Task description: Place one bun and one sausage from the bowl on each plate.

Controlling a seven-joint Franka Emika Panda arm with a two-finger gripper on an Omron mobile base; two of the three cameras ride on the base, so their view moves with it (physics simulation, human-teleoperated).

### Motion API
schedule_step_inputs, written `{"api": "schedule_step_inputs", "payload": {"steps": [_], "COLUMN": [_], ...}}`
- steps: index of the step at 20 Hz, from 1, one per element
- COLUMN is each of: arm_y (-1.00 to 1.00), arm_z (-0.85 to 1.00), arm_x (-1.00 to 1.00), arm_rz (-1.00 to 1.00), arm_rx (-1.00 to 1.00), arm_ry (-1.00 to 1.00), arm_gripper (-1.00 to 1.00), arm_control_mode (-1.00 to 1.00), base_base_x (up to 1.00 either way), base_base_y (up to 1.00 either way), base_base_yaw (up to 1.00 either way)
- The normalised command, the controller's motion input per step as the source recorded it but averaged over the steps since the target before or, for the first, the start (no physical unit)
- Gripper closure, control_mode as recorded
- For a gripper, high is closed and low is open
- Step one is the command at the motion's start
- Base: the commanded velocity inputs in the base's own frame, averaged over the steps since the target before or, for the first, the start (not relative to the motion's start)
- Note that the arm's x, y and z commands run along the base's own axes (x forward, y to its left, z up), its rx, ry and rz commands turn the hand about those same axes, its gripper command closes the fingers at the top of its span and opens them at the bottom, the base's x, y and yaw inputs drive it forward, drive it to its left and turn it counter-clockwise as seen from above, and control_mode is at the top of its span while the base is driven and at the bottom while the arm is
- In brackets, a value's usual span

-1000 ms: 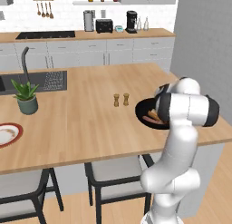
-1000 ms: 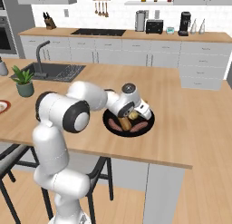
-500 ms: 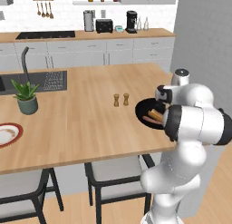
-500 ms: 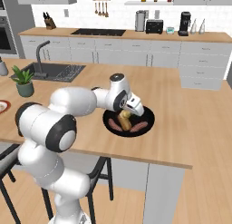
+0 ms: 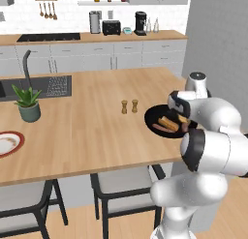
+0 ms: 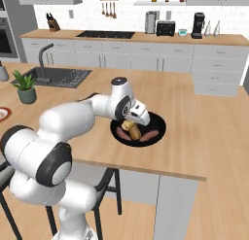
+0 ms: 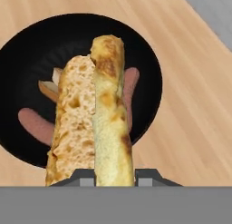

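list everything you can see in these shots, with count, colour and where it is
bowl: 1, black, near the island counter's right edge
bun: 1 clamped in the gripper above the bowl, golden-tan, split lengthwise; another lies in the bowl
sausage: 2 visible, reddish-brown, lying in the bowl
plate: 1, white with red rim, far left of the island
shakers: 2, brown, mid-island left of the bowl
potted plant: 1, green in grey pot, beside the sink
sink: 1, dark, with faucet, left end of the island
stools: 2, grey seats on dark legs, under the island
toaster: 1, black, back counter
coffee maker: 1, black, back counter
gripper: 1, dark fingertips, shut on the bun
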Motion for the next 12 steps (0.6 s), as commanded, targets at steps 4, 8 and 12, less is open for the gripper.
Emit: {"api": "schedule_step_inputs", "payload": {"steps": [4,8,12], "arm_y": [0.50,0.67,0.50], "arm_z": [0.45,0.28,0.25], "arm_x": [-0.31,-0.32,-0.38], "arm_rz": [0.19,0.13,0.02], "arm_rx": [0.00,0.00,0.00], "arm_ry": [0.07,0.07,0.07], "arm_gripper": [1.00,1.00,1.00], "arm_control_mode": [-1.00,-1.00,-1.00], "base_base_x": [0.00,0.00,0.00], "base_base_y": [0.00,0.00,0.00], "base_base_yaw": [0.00,0.00,0.00]}}
